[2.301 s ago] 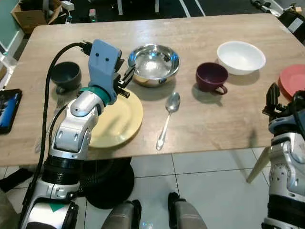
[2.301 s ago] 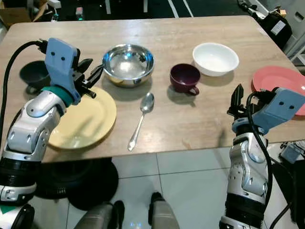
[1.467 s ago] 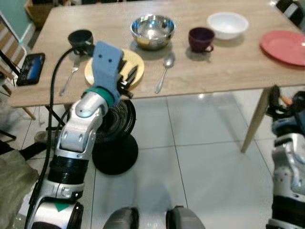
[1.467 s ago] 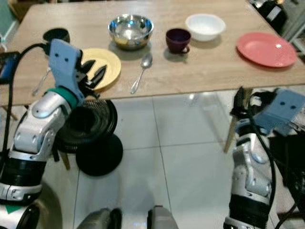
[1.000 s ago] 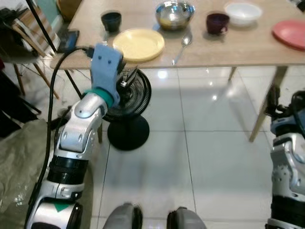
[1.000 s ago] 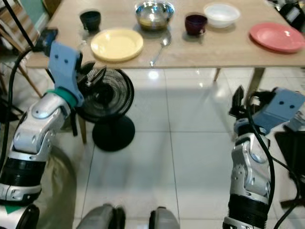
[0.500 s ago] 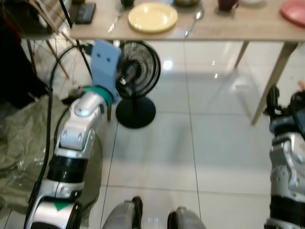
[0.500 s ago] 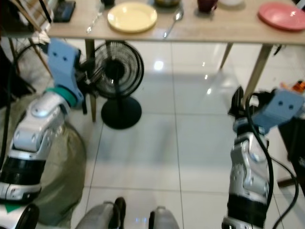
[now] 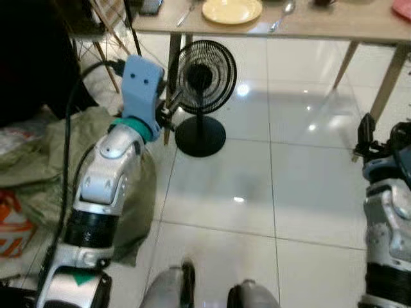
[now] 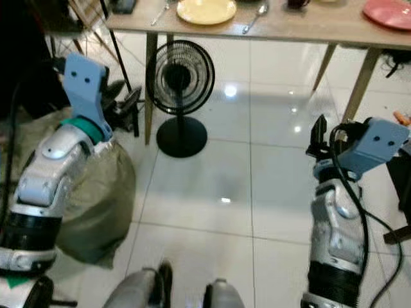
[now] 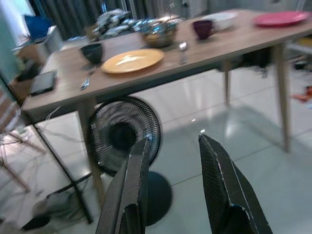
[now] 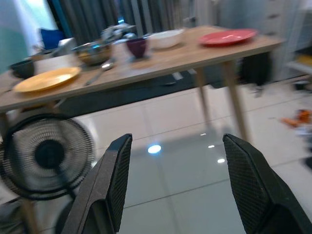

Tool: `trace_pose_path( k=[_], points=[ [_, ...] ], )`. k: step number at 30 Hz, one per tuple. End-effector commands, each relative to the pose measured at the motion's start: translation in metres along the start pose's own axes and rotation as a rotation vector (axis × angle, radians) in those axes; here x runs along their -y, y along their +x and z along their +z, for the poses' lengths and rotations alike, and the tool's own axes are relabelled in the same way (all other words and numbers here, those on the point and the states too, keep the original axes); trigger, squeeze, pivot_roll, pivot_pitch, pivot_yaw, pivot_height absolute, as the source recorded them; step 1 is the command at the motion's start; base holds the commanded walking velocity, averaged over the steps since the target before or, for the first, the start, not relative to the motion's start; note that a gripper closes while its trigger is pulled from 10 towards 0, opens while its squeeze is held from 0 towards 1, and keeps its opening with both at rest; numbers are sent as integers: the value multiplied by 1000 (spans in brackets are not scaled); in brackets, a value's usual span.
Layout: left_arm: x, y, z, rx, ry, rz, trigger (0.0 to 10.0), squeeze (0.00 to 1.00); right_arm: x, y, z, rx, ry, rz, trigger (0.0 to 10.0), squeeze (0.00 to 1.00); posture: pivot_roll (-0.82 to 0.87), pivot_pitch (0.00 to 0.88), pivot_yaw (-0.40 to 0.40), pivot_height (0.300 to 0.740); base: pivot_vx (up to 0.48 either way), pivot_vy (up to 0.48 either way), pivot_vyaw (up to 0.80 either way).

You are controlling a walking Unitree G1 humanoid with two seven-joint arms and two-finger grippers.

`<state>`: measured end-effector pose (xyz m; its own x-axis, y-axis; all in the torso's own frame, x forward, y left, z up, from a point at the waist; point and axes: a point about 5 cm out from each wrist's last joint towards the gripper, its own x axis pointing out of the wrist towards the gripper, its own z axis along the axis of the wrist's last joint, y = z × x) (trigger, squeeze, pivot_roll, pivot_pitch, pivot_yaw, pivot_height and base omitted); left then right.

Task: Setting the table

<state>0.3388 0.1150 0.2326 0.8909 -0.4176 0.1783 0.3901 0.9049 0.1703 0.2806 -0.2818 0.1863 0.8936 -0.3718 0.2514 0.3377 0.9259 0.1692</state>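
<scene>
Robot stands well back from the tabletop [image 10: 308, 29], on the white tile floor [image 10: 212, 186]. Left gripper [image 11: 170, 190] raised at chest height, fingers parted a moderate gap, nothing between them. Right gripper [image 12: 178, 187] held out front, fingers wide apart, empty.

Task things are all up on the tabletop: yellow plate [image 11: 131, 60], steel bowl [image 11: 158, 34], spoon [image 11: 183, 48] just beside the plate, dark purple mug [image 11: 203, 28], white bowl [image 12: 165, 38], red plate [image 12: 228, 36] at the far end, dark mug [image 11: 91, 51] and fork [image 11: 85, 83] on the plate's other side, phone [image 11: 43, 82] near the corner. A black floor fan [image 10: 180, 96] stands under the tabletop edge; grey-green cloth [image 10: 96, 199] heaped on the floor by the left arm.

Step looks like travelling between places, nothing carried. To do it well: keep both arms tucked, steer clear of the fan and the table legs, avoid stepping on the cloth.

Versus 2.3 s ago: the view then was right over the tabletop, left gripper above the yellow plate; now the whole tabletop sits far up at the frame edge, so the robot has backed away. Dishes look unmoved.
</scene>
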Motion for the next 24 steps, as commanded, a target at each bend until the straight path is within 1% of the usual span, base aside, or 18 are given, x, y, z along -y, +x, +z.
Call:
trace_pose_path(
  k=[1, 9, 15, 24],
  points=[
    [-2, -1, -5, -22, 11, 2, 10000, 0, 1, -2, -3, -10, 2, -7, 10000, 0, -17, 47, 75, 740, -360, 0, 0],
    [-1, 0, -5, -19, 10, -1, 10000, 0, 1, -1, -3, -10, 1, -6, 10000, 0, -19, 43, 75, 740, -342, 0, 0],
    [0, 1, -5, -16, 3, -4, 10000, 0, 2, -1, -3, -13, -1, -7, 10000, 0, -21, 43, 75, 740, 0, 0, 0],
    [3, 2, -5, -16, -17, -16, 10000, 0, 2, -2, -5, -27, -4, -6, 10000, 0, -23, 45, 78, 740, 0, 0, -751]
  ],
)
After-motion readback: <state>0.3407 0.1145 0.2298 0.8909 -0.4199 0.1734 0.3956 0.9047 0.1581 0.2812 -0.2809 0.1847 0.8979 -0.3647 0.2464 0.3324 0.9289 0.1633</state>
